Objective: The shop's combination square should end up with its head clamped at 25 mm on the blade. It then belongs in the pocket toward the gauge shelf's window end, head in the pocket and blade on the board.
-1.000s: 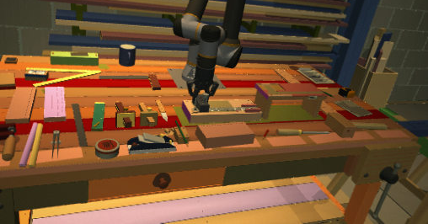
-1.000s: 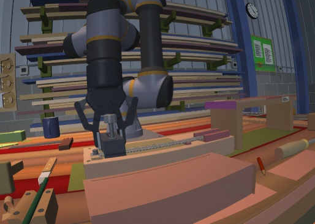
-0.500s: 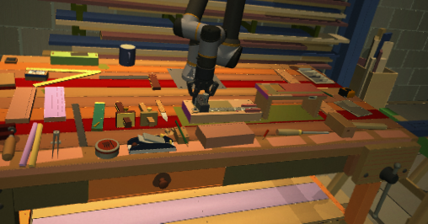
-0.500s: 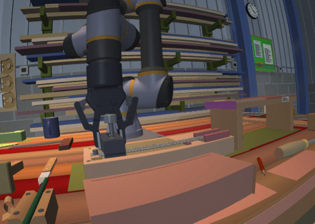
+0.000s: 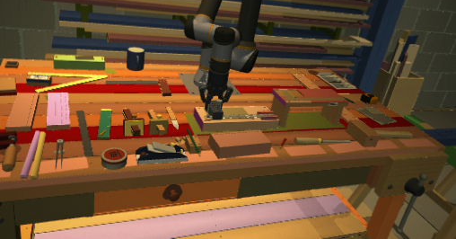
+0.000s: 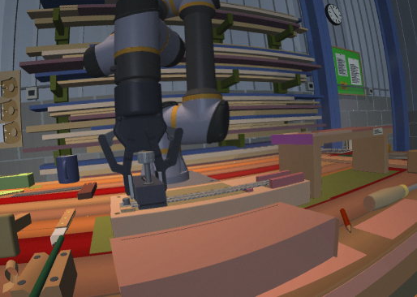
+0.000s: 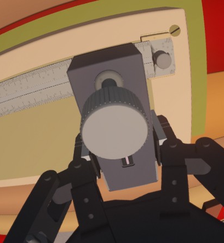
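Note:
The dark head (image 7: 113,109) of the combination square sits on its steel blade (image 7: 28,87) near the blade's end, where a small stop pin (image 7: 163,59) stands on the pale fixture board (image 6: 211,205). A knurled lock knob (image 7: 114,124) rises from the head. I hold the head by its sides in my closed gripper (image 6: 147,186), which comes straight down over it. The blade (image 6: 215,190) runs along the board toward the purple-ended blocks (image 6: 284,178). The gauge shelf (image 5: 307,101) stands right of the board, a low wooden bridge with one purple end.
A dark mug (image 5: 135,58) stands at the back of the bench. A pink-brown block (image 5: 240,143) lies just in front of the fixture board. A plane (image 5: 160,152), a tape (image 5: 114,157), a chisel (image 5: 321,140) and a red pencil (image 6: 345,220) lie along the front.

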